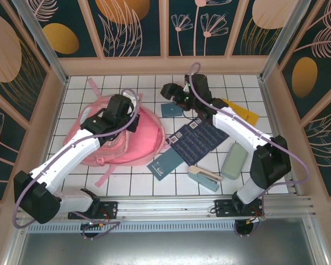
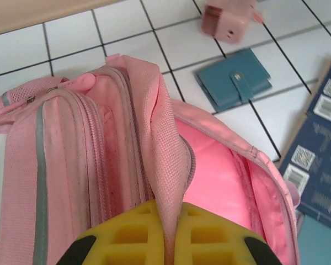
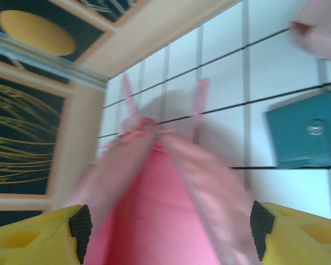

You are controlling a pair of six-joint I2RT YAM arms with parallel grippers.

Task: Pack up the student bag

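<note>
My left hand (image 2: 168, 237) pinches the student bag (image 2: 99, 165) rim open, so my spread right hand (image 3: 170, 223) should fetch an item next.

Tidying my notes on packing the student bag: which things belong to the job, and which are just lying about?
In the job: student bag; left gripper, shut on its flap; right gripper, open near it.
Lying about, perhaps to be packed: teal wallet, navy sheet, teal notebook, stapler, green case.
</note>
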